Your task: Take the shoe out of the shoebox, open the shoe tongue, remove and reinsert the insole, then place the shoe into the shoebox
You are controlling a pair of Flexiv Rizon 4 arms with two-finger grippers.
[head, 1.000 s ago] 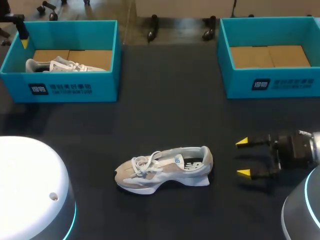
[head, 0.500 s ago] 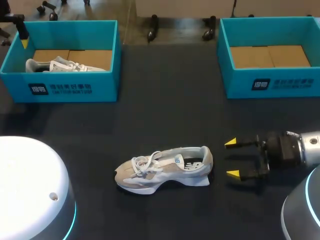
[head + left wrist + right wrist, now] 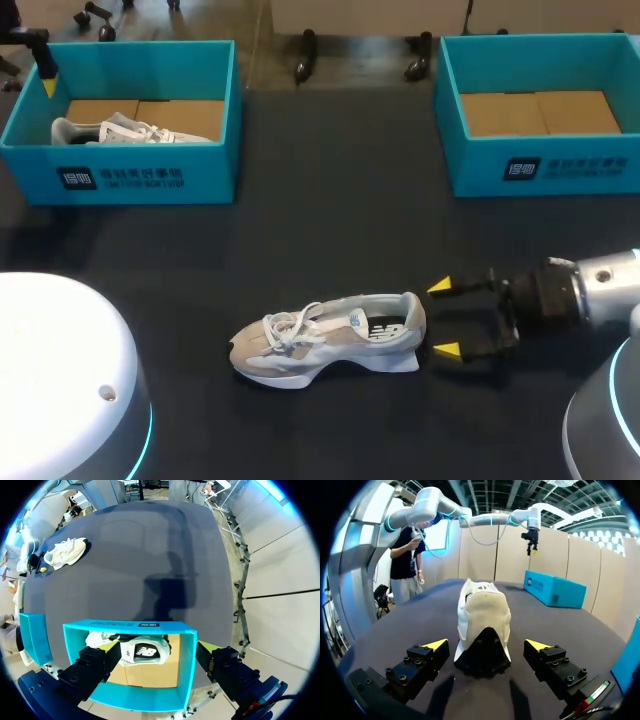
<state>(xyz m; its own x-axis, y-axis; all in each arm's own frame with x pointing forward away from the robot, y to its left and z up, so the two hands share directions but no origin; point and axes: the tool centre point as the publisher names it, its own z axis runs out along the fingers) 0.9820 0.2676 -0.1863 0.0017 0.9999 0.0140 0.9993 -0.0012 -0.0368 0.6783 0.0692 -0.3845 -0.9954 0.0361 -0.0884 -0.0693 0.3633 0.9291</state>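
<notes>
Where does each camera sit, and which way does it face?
Head view: above and behind, looking down on the table; right gripper shows by the shoe.
Left wrist view: on that wrist, looking down into a shoebox; left gripper shows.
Right wrist view: on that wrist, facing the shoe's heel; right gripper shows.
All share that shoe.

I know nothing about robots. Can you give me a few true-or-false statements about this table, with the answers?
The shoe on the table stands on its sole. True.
The right fingers are clamped on its heel. False: they stand open either side of the heel, touching nothing.
A second shoe lies in the left shoebox. True.
The left fingers hold that second shoe. False: they hang open above the box.
</notes>
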